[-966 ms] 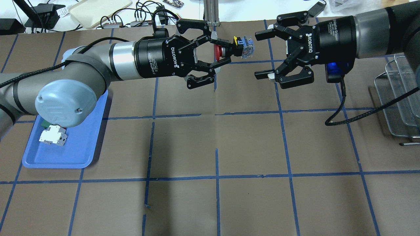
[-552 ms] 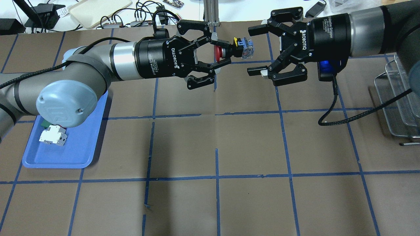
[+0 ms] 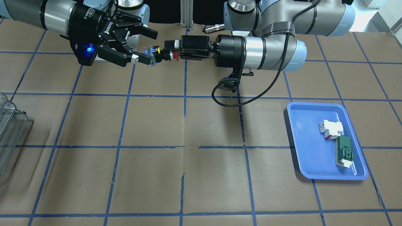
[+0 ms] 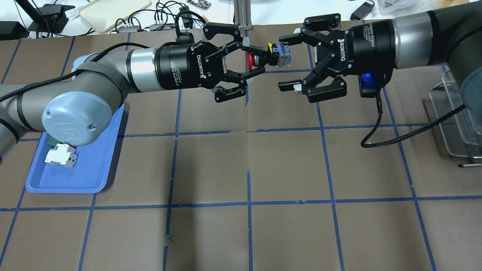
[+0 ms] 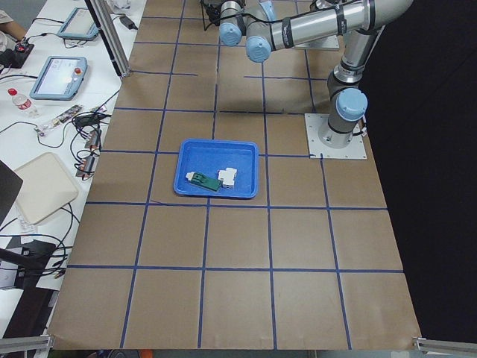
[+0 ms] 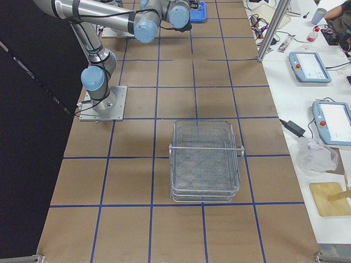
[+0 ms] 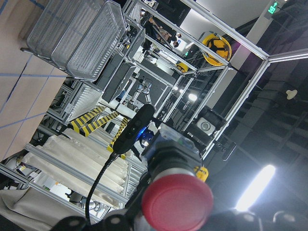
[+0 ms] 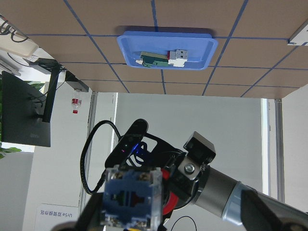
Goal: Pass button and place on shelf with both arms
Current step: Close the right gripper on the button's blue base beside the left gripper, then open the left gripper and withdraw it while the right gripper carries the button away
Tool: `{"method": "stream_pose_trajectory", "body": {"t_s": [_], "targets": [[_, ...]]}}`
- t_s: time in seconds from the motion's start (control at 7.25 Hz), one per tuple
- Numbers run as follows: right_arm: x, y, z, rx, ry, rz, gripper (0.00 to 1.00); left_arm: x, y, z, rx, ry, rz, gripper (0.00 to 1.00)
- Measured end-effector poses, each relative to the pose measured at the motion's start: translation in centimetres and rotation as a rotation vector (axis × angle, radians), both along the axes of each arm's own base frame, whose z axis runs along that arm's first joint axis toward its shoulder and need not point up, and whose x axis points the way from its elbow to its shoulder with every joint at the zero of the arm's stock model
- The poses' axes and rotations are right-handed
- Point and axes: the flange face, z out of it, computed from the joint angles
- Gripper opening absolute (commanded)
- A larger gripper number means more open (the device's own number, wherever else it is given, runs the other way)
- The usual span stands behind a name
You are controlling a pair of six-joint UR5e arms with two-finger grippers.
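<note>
Wire shelf [image 6: 205, 161], on the table at the robot's right end, well apart from both grippers; left gripper [image 4: 257, 60], clamped on the button [image 4: 268, 57] at its red-cap end; right gripper [image 4: 285, 62], fingers spread wide, facing it; button, level in mid-air, blue rear block at the right gripper's mouth, ungripped.

Table [image 4: 286, 165] w/ blue tray [image 4: 94, 173] & wire shelf [image 6: 204, 170] on it.

White ROBOTIQ lettering on the black body of the left gripper [image 4: 255, 60], to one side of the button [image 4: 268, 57]. ROBOTIQ again on the right gripper [image 4: 286, 62], on the button's other side; the smaller print beside it is too fine to read.
</note>
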Motion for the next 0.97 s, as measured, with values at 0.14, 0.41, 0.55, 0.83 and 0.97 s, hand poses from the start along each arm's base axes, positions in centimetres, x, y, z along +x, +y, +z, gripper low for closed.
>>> {"method": "stream_pose_trajectory", "body": {"t_s": [0.14, 0.41, 0.55, 0.83, 0.97], "targets": [[0.02, 0.02, -0.10, 0.007, 0.001, 0.000, 0.75, 0.00, -0.01, 0.04, 0.000, 0.000, 0.000, 0.00], [0.05, 0.05, -0.14, 0.018, -0.002, -0.002, 0.16, 0.00, 0.11, 0.14, -0.001, -0.001, 0.000, 0.00], [0.06, 0.03, -0.06, 0.018, -0.003, -0.004, 0.00, 0.01, 0.33, 0.22, -0.002, -0.001, -0.001, 0.00], [0.06, 0.01, 0.11, 0.006, -0.006, -0.003, 0.00, 0.00, 0.66, 0.45, -0.005, -0.002, -0.001, 0.00], [0.06, 0.00, 0.14, 0.003, -0.007, -0.003, 0.00, 0.01, 0.67, 0.49, -0.006, -0.002, -0.001, 0.29]]}}
